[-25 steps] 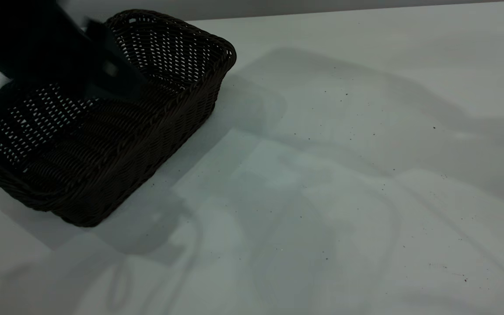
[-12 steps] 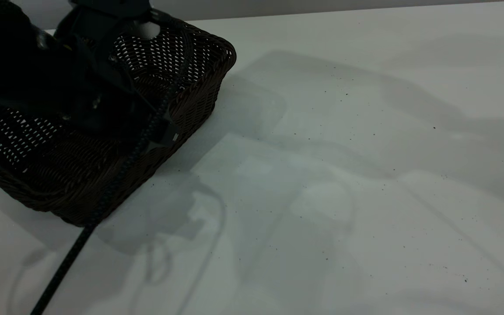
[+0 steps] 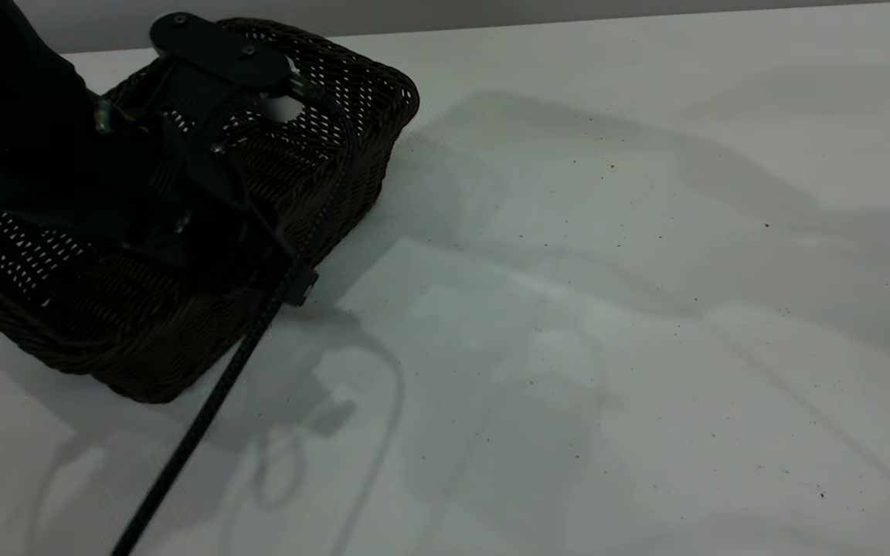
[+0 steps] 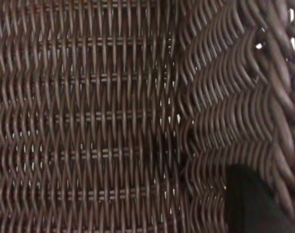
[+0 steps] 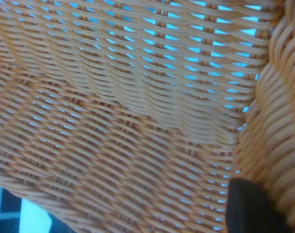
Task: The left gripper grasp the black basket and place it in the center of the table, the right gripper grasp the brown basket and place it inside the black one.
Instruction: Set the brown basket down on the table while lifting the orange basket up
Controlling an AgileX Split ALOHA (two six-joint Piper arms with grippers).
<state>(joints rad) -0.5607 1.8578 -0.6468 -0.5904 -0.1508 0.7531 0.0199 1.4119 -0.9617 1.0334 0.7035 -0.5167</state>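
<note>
A single dark fingertip of the left gripper (image 4: 252, 201) shows in the left wrist view, resting against the inner wall of the black basket (image 4: 104, 116), just below its braided rim. Only this one tip is visible there, so it cannot be told whether the fingers are open or closed on the rim.

In the right wrist view, one dark fingertip of the right gripper (image 5: 249, 206) lies against the braided rim of the brown basket (image 5: 128, 121). Its partner is out of view, so this grip cannot be judged either. Pale blue-white light shows through the open weave of the basket's wall.

From the exterior view, the black basket (image 3: 182, 324) sits at the far left of the worktop (image 3: 607, 309). Its long axis runs diagonally, from the near-left edge of the view toward the back, with one short end pointing at the rear centre. The left arm's dark bulk covers much of the basket's inside and hides most of the left gripper (image 3: 182, 224). A braided black cable (image 3: 205, 417) trails from the arm over the basket's near long wall and down across the worktop to the lower edge.

The basket's left end is cut off by the edge of the view. The brown basket and right gripper appear only in the right wrist view. Soft shadows cross the worktop.
</note>
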